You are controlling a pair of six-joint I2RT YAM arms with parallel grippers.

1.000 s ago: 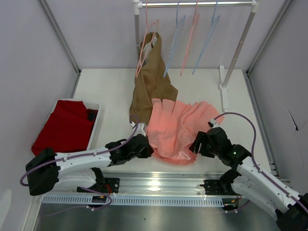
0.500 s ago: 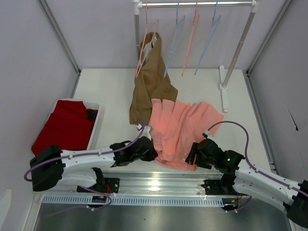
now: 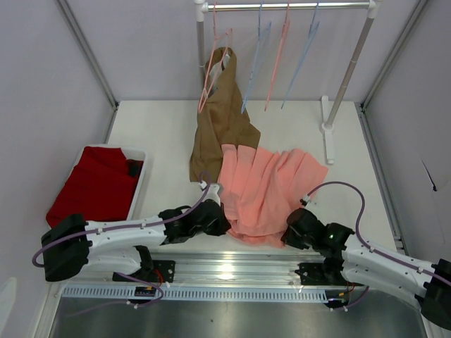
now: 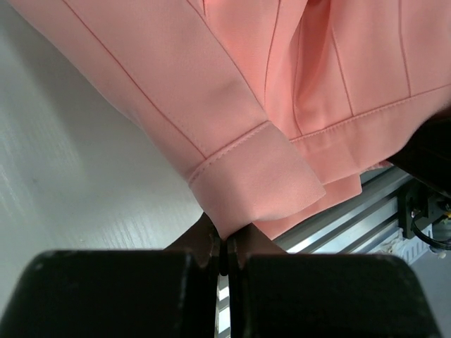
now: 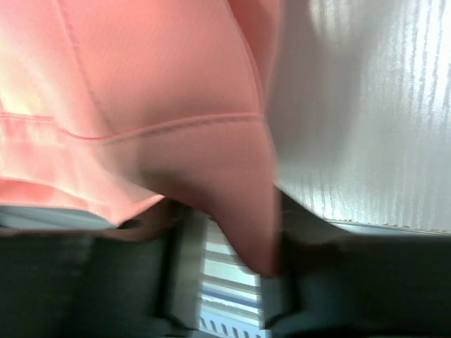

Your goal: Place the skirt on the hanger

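The salmon-pink pleated skirt point(image 3: 268, 186) lies spread on the table, its upper left overlapping the brown garment point(image 3: 222, 120). My left gripper point(image 3: 217, 220) is at its near left hem and is shut on a folded corner of it point(image 4: 224, 243). My right gripper point(image 3: 290, 232) is at the skirt's near right corner. In the blurred right wrist view its jaws stand apart, with a corner of the skirt point(image 5: 141, 91) hanging between them point(image 5: 229, 260). Two pale-blue hangers point(image 3: 255, 63) point(image 3: 303, 53) hang empty on the rail at the back.
The brown garment hangs on a pink hanger point(image 3: 211, 70). Another pink hanger point(image 3: 278, 56) hangs between the blue ones. The rack's slanted pole point(image 3: 349, 67) stands at the back right. A white bin point(image 3: 141, 179) with dark red cloth point(image 3: 95, 183) is at left. The metal rail point(image 3: 232, 271) runs along the near edge.
The right gripper moved down and toward the near edge, to the skirt's near right corner. The skirt stayed spread about as wide as before. The left gripper shifted slightly nearer, still holding the hem.
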